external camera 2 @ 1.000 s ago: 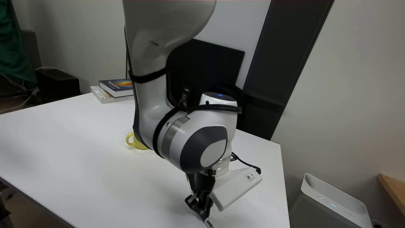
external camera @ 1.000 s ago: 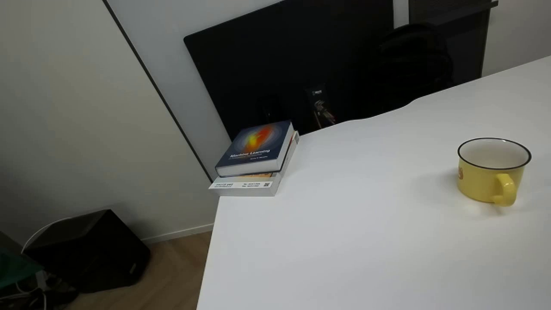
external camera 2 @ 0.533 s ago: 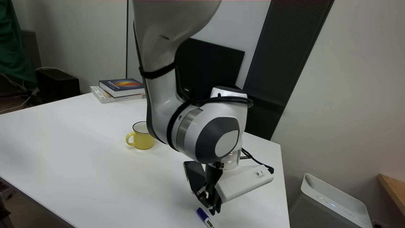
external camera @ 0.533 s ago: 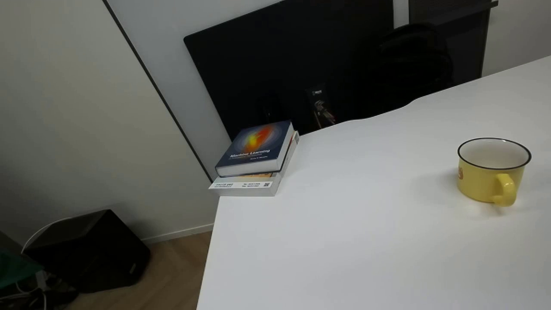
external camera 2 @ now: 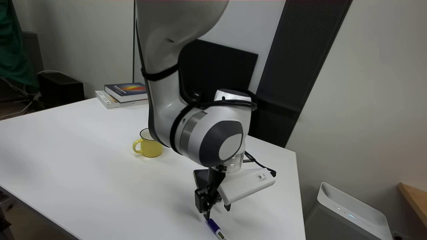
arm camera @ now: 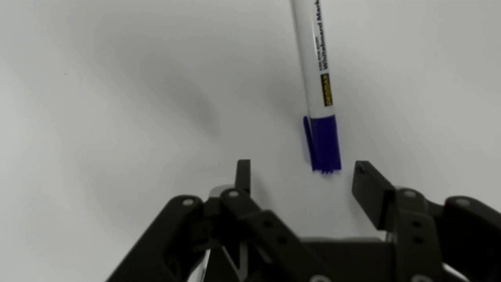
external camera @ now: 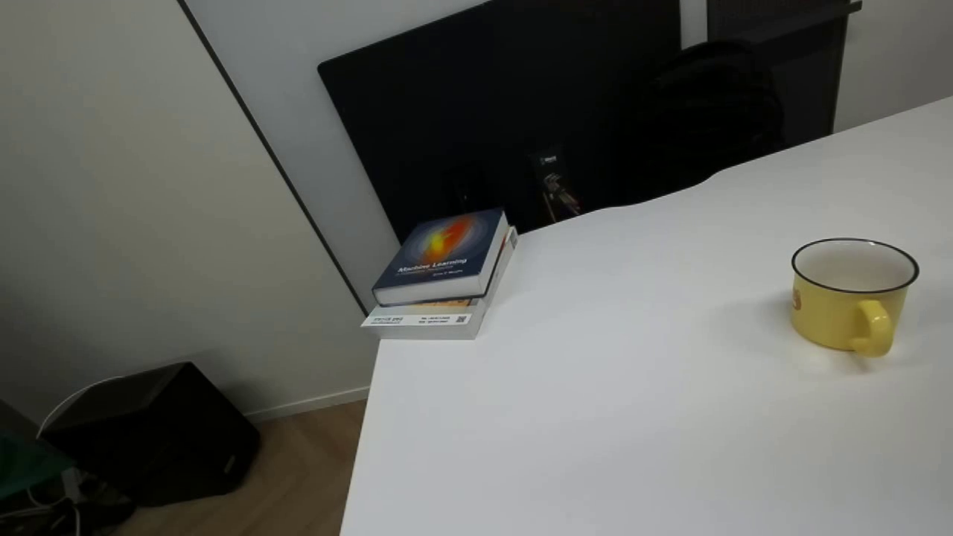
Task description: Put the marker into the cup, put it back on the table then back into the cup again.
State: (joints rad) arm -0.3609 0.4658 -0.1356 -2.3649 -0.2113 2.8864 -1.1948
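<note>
On the white table lies the marker (arm camera: 316, 62), white with a purple cap (arm camera: 327, 145); an exterior view shows its cap end (external camera 2: 213, 225) at the bottom edge, the rest cut off. My gripper (arm camera: 301, 172) is open above the table, its fingertips spread to either side just short of the cap's end, nothing between them. An exterior view has the gripper (external camera 2: 217, 213) low by the cap. The yellow cup (external camera: 849, 320), dark-rimmed, stands upright in both exterior views, with the arm covering part of the cup (external camera 2: 150, 150) in one. No marker shows inside its visible interior.
Two stacked books (external camera: 439, 260) sit at the table's far corner. A flat dark object (external camera 2: 200, 176) stands upright beyond the table's far edge, behind the arm. A white appliance (external camera 2: 350, 213) stands beyond the table's side edge.
The gripper first rose and went right, uncovering the marker's cap, then came back left while its fingers spread apart. The marker and the cup have not visibly moved.
</note>
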